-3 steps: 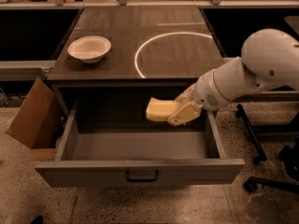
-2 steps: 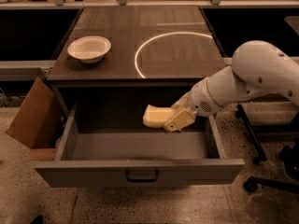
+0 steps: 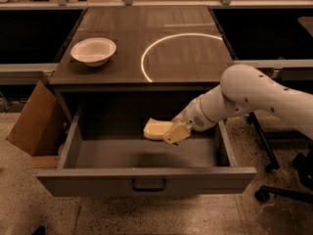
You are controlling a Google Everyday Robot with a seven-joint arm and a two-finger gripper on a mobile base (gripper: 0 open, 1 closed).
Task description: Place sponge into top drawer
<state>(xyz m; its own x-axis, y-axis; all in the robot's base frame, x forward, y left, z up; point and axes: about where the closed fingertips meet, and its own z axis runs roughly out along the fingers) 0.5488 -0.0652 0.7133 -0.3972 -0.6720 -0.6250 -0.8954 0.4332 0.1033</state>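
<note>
One desk (image 3: 190, 58); below its front edge, one top drawer (image 3: 146, 179) stands open. One white bowl (image 3: 93, 50) sits near the desk's front-left corner. One gripper (image 3: 172, 132), over the drawer's middle, clasps one sponge (image 3: 155, 129), seemingly clear of the drawer floor.

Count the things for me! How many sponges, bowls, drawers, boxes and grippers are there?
sponge: 1
bowl: 1
drawer: 1, open
box: 1
gripper: 1, over the drawer, shut on the sponge
Total: 5
</note>
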